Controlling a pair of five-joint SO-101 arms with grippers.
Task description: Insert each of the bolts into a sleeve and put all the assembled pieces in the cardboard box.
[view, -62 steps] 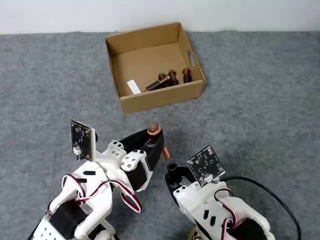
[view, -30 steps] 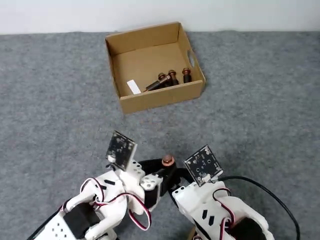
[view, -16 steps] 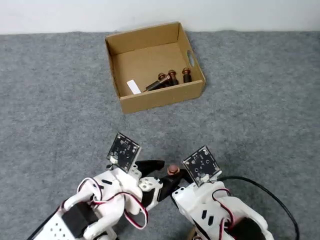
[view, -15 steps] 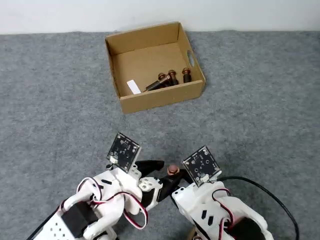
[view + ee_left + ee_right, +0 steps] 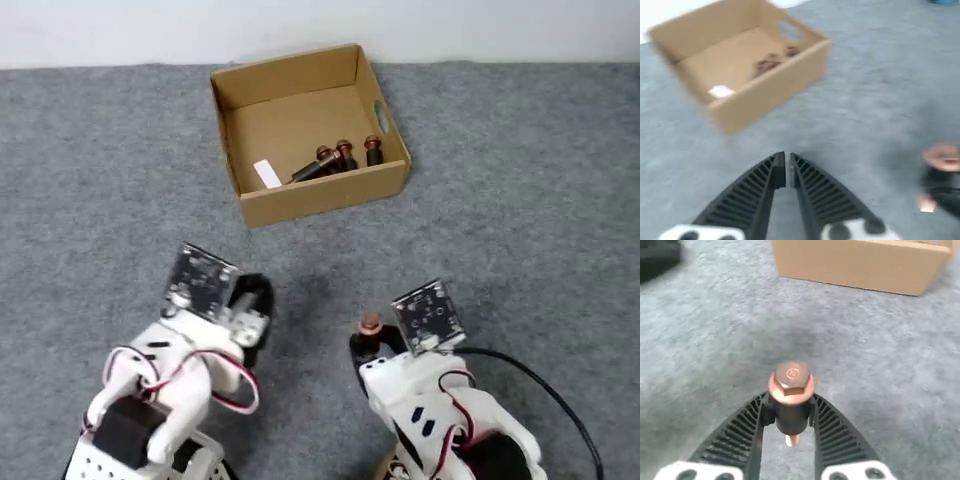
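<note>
- Right gripper [image 5: 789,407]: ribbed fingers [image 5: 747,430] clenched on the dark sleeve [image 5: 790,421], copper bolt [image 5: 791,381] seated in it, head up and shank tip poking out below. It is held well above the grey worktop [image 5: 520,200], well short of the cardboard box [image 5: 325,195].
- Left gripper [image 5: 786,162]: fingers closed to a thin slit with nothing between them, moving off to the side.
- Four assembled pieces [image 5: 340,157] already lie in the box.
- Handling, my read: all metal, rigid, dense for its size, not fragile. Smooth surfaces, so likely slippery against the pads.
- The bolt probably sits loose in the sleeve. Keep the head up, or it could slide out when tipped.
- Best hold looks like the sleeve body just under the hex head, as it is gripped now.
- Writing: the bolt head has a stamped mark, unreadable. The white slip [image 5: 267,174] in the box shows no legible print.
</note>
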